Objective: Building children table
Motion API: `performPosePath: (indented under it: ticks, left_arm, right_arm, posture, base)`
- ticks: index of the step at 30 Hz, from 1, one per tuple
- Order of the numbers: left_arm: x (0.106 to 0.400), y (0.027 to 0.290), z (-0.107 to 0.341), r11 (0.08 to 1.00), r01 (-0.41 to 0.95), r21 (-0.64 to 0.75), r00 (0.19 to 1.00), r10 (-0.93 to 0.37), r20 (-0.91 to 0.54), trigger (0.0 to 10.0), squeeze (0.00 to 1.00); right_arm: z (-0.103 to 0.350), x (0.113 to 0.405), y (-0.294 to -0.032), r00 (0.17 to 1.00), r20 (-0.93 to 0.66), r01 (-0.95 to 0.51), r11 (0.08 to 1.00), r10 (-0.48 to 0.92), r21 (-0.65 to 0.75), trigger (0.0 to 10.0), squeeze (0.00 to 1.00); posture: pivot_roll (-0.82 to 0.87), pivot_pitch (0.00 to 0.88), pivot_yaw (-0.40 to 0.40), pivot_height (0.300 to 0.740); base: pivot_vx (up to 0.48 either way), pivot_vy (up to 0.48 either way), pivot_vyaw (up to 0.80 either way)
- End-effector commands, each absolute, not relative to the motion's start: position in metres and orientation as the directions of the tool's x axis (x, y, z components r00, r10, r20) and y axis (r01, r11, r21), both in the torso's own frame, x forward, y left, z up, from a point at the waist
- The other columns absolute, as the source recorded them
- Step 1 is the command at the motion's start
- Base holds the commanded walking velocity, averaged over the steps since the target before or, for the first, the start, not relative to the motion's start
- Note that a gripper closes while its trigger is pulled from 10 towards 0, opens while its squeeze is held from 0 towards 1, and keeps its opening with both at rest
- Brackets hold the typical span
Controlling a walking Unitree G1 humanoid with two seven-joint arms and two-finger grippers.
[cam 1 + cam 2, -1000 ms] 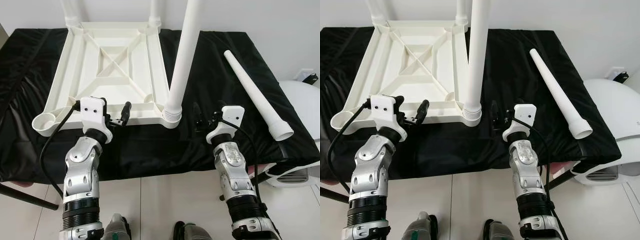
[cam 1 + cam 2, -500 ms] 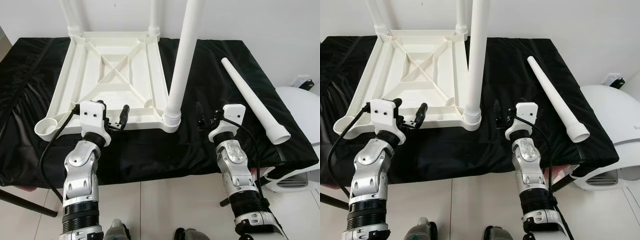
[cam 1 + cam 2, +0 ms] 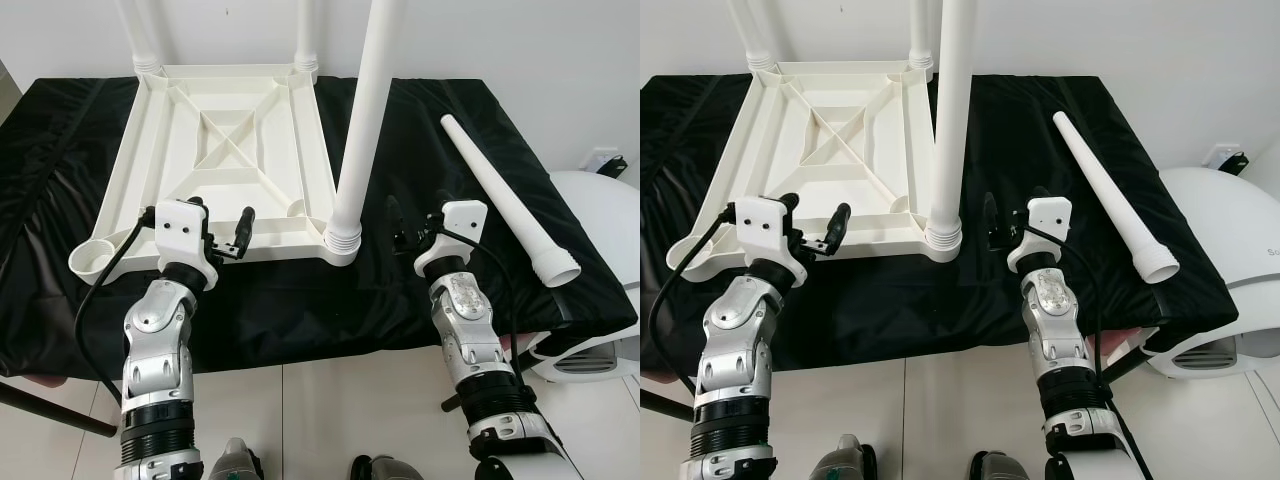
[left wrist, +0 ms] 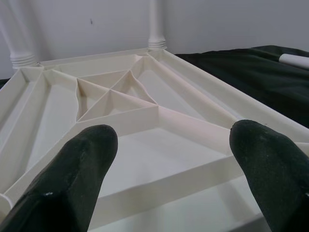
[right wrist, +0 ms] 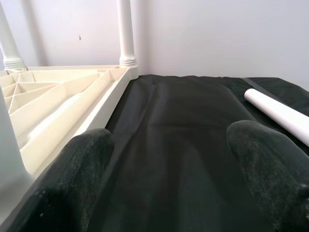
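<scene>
A white plastic children's table (image 3: 165,150) lies upside down on a black cloth. Legs stand in its two far corners, and a third leg (image 3: 362,110) stands in the near right corner. The near left socket (image 3: 92,256) is empty. A loose white leg (image 3: 505,195) lies on the cloth to the right. My left gripper (image 3: 200,212) hovers open over the table's near edge, its fingers (image 4: 82,159) spread above the ribbed underside. My right gripper (image 3: 415,208) is open over bare cloth, between the fitted near leg and the loose leg (image 5: 280,113).
The black cloth (image 3: 420,130) covers a low platform that ends just in front of my arms, with tiled floor (image 3: 320,410) below. A white rounded appliance (image 3: 605,200) stands at the right. A dark bar (image 3: 50,400) crosses the floor at the lower left.
The whole picture has shifted a little, so the camera moved. Both grippers stay open and keep about the same places beside the table's near edge.
</scene>
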State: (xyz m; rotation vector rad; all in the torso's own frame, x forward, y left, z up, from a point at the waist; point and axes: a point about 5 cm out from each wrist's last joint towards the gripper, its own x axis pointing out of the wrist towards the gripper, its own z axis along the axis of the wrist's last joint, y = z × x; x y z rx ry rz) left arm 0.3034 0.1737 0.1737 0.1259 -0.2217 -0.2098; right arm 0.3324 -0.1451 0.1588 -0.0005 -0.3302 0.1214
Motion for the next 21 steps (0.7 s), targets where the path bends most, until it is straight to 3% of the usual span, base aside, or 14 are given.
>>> performPosePath:
  ticks: [1, 11, 21]
  left_arm:
    - [0.3014, 0.1790, 0.1695, 0.990, 0.059, 0.130, 0.974, -0.086, 0.211, 10.0, 0.00]
    - [0.2976, 0.1706, 0.1639, 0.979, 0.128, 0.157, 0.971, -0.156, 0.182, 10.0, 0.00]
    - [0.2980, 0.1735, 0.1631, 0.990, 0.071, 0.119, 0.978, -0.092, 0.189, 10.0, 0.00]
  right_arm:
    - [0.1582, 0.3329, -0.1450, 0.938, 0.326, -0.119, 0.992, 0.122, -0.029, 10.0, 0.00]
    - [0.1583, 0.3331, -0.1460, 0.938, 0.328, -0.112, 0.993, 0.115, -0.027, 10.0, 0.00]
    - [0.1603, 0.3327, -0.1487, 0.936, 0.336, -0.099, 0.995, 0.103, -0.032, 10.0, 0.00]
  posture:
    - [0.11, 0.044, -0.051, 0.740]
    - [0.11, 0.064, -0.051, 0.740]
    - [0.10, 0.086, -0.054, 0.740]
  base:
    - [0.000, 0.000, 0.00]
    - [0.000, 0.000, 0.00]
    - [0.000, 0.000, 0.00]
